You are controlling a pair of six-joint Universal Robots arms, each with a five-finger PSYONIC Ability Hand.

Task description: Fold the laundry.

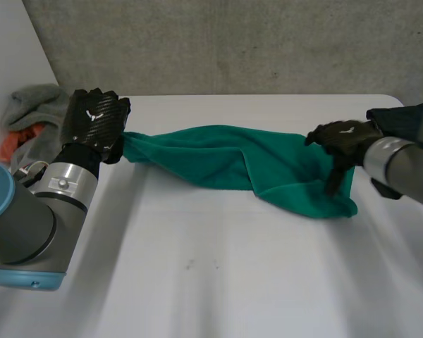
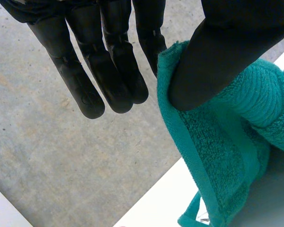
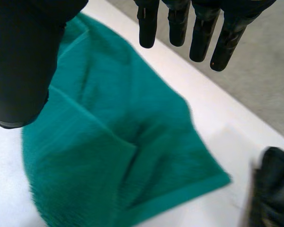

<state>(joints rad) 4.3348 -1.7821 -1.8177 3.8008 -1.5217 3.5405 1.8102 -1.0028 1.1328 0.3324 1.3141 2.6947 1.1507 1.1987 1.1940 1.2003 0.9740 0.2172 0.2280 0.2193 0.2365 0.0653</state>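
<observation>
A green towel lies stretched in a loose band across the white table. My left hand holds its left end lifted off the table. In the left wrist view the thumb pinches the towel's hemmed edge against the side of the straight fingers. My right hand hovers over the towel's right end, fingers pointing mostly sideways over the cloth. In the right wrist view its fingers are straight and spread from the thumb, and the towel lies flat beneath them, not gripped.
A heap of grey and orange laundry sits at the table's back left, behind my left arm. A dark cloth lies at the right edge, beside my right hand. The near half of the table is bare.
</observation>
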